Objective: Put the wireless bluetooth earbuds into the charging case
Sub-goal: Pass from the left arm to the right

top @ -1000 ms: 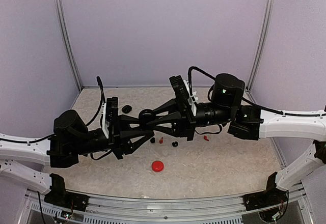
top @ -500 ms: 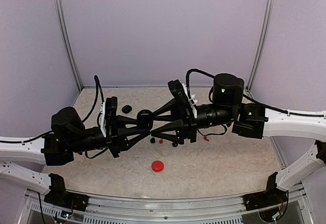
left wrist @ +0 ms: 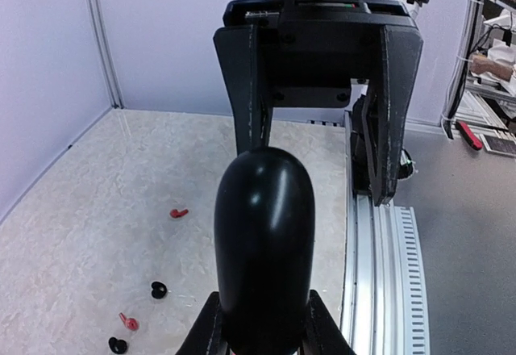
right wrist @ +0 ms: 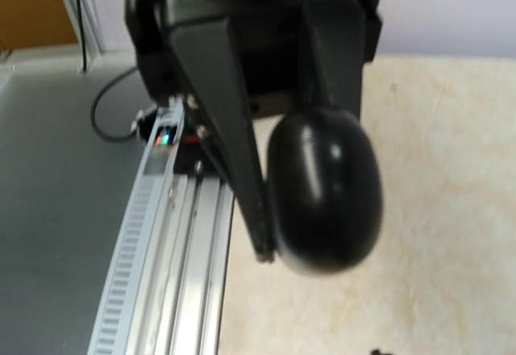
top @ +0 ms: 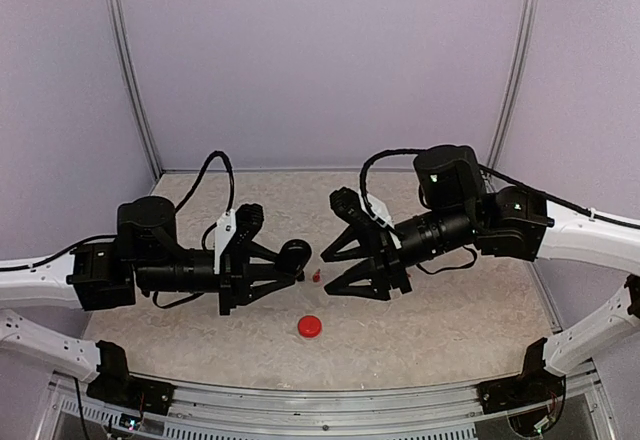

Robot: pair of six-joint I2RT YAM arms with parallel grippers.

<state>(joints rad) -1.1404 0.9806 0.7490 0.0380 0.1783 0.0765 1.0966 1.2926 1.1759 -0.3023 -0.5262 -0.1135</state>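
Observation:
My left gripper (top: 291, 260) is shut on a glossy black pebble-like charging case (top: 296, 252), held closed above the table. In the left wrist view the case (left wrist: 264, 250) fills the middle between my jaws. My right gripper (top: 327, 273) is open and empty, facing the case from the right with a gap between them; one of its fingers (left wrist: 392, 113) shows beyond the case. A red earbud (top: 317, 276) lies on the table below the two grippers. In the left wrist view, red earbuds (left wrist: 178, 212) (left wrist: 128, 321) and black earbuds (left wrist: 159, 290) (left wrist: 118, 344) lie scattered.
A closed red case (top: 310, 326) lies on the table (top: 450, 310) near the front. The right wrist view shows the left gripper's held case (right wrist: 322, 202) and the aluminium rail (right wrist: 173, 234) at the table's edge. Purple walls enclose the back and sides.
The two grippers, interleaved around the black case a second ago, have drawn apart. The left one keeps the case and has lowered it. The right one has backed off to the right, open.

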